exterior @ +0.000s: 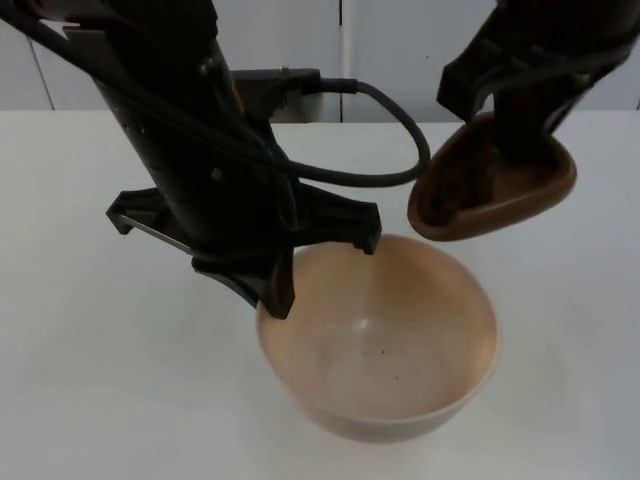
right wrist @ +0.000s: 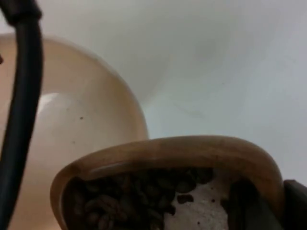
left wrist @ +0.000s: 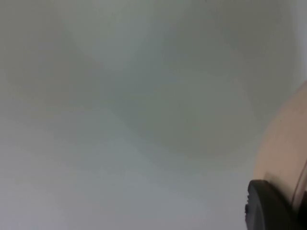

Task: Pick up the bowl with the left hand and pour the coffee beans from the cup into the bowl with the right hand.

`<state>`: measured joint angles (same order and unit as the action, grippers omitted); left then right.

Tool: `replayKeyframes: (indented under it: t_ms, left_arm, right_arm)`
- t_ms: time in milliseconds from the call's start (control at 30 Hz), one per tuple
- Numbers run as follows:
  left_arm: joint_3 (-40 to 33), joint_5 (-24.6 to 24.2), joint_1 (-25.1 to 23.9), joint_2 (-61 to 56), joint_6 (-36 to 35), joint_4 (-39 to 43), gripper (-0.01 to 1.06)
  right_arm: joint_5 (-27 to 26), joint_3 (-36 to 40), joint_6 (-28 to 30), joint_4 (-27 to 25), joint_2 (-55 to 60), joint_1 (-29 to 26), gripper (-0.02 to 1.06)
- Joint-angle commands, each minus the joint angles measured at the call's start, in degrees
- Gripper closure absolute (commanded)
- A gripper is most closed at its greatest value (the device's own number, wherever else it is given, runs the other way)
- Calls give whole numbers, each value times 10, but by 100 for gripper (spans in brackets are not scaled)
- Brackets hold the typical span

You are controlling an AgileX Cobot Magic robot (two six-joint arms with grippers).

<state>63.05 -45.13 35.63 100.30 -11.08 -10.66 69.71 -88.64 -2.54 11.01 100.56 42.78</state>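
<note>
A pale beige bowl hangs above the white table, and my left gripper is shut on its left rim. The bowl's inside holds no beans, just a couple of dark specks. In the left wrist view the bowl's outer wall curves beside a black fingertip. My right gripper is shut on a brown wooden cup, held tilted just above the bowl's far right rim. The right wrist view looks into the cup, where coffee beans lie, with the bowl beneath.
The white table spreads under both arms and ends at the grey partition wall. A black cable loop hangs between the two arms above the bowl's far rim.
</note>
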Motion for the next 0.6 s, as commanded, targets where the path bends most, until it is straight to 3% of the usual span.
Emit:
replayKeyframes:
  t_ms: [0, 433, 567]
  left_arm:
    - [-1, 7, 2, -4, -1, -8, 105]
    - [-1, 5, 2, -4, -1, -7, 105]
    - [-1, 5, 2, -4, -1, -7, 105]
  right_arm:
    - [3, -5, 2, 26, -1, 12, 104]
    - [3, -5, 7, 206, -1, 99, 104]
    - [3, -5, 7, 232, -1, 117, 104]
